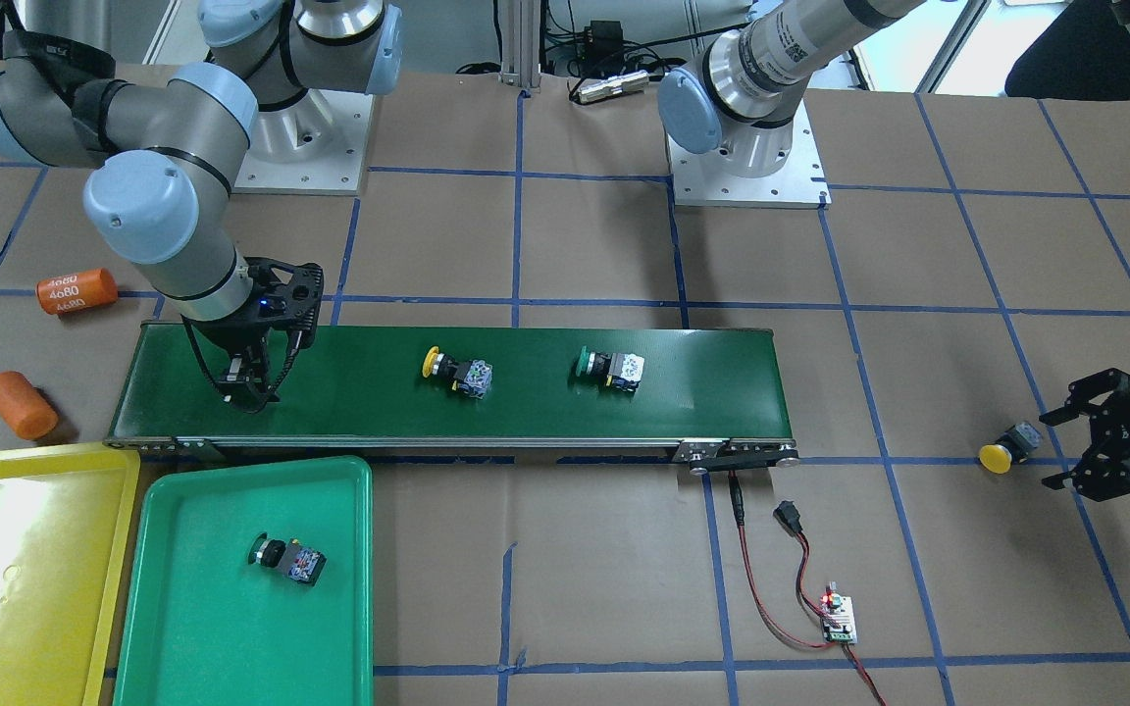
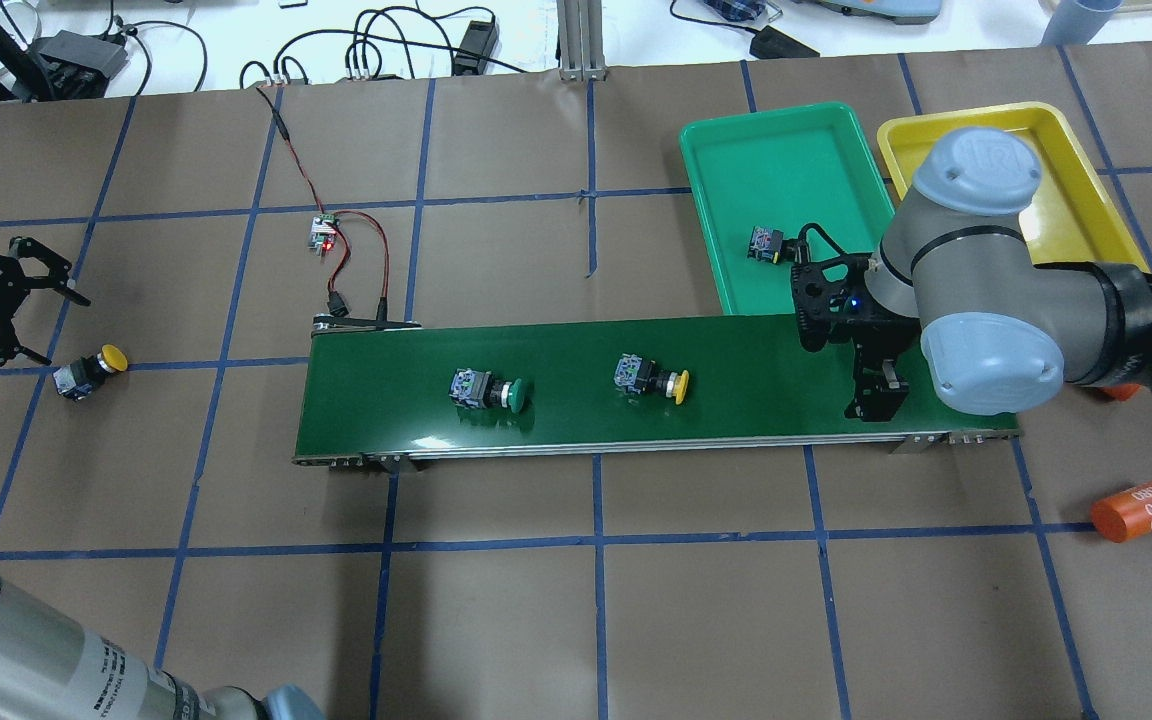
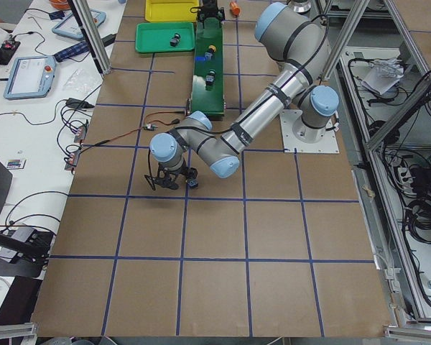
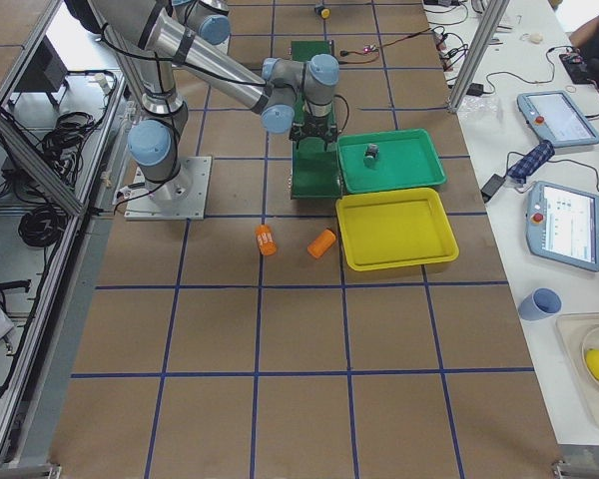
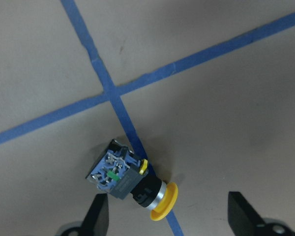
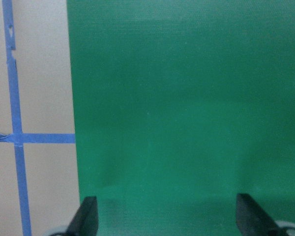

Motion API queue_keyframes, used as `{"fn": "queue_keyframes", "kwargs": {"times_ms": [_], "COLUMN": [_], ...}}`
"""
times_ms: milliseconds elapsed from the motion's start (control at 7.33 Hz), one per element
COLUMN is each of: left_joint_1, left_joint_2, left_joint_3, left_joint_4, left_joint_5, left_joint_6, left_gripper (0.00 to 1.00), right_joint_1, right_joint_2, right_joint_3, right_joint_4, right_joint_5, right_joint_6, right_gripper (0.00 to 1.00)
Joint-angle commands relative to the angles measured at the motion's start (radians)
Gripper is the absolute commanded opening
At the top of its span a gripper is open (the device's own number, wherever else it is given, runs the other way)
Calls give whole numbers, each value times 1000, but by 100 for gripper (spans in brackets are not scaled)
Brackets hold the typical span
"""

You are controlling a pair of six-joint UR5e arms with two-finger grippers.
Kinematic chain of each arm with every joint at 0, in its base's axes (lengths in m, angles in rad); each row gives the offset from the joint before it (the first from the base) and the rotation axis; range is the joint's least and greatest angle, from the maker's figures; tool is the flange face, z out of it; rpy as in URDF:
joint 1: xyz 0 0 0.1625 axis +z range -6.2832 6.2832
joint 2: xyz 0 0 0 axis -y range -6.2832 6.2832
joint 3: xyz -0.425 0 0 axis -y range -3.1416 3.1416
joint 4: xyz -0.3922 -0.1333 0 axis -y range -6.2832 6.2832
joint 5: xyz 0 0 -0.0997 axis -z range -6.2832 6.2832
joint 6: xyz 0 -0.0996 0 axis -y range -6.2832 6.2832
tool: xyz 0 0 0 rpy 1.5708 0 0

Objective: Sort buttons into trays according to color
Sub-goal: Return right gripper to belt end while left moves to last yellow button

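Two buttons lie on the dark-green belt (image 1: 526, 412): a yellow-capped button (image 1: 457, 371) and a green-capped button (image 1: 609, 367). Another green-capped button (image 1: 288, 559) lies in the green tray (image 1: 222, 637). The yellow tray (image 1: 16, 569) beside it holds nothing. A second yellow-capped button (image 2: 88, 370) lies on the table paper beyond the belt's far end. My left gripper (image 2: 61, 328) hovers open right beside it; in the left wrist view that button (image 5: 128, 177) sits just ahead of the spread fingers. Over the belt's tray end, my right gripper (image 1: 249, 392) stands open with nothing in it (image 6: 167, 206).
Two orange cylinders (image 1: 77, 290) (image 1: 21, 404) lie on the paper past the belt's tray end. A small circuit board (image 1: 838, 618) with red and black wires runs to the belt's other end. Blue tape lines grid the brown table.
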Motion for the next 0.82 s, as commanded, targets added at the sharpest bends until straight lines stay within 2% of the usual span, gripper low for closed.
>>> {"fn": "queue_keyframes", "kwargs": {"times_ms": [0,545,682], "left_joint_1": [5,20,34], "left_joint_2": [-17,-20,-42], "left_joint_3": [-35,-37,-21], "left_joint_4": [13,8,34], "left_joint_5": [-5,6,5], "left_joint_6": [-6,-10,8], "left_gripper": [96,89,90], "right_joint_1": [55,86,86], "right_joint_2": [1,4,4], "right_joint_3": [1,-4,-5], "right_joint_4": [0,-4,-5], "right_joint_5": [0,-1,-1], "right_joint_6": [16,76,112], "right_gripper": [100,100,100]}}
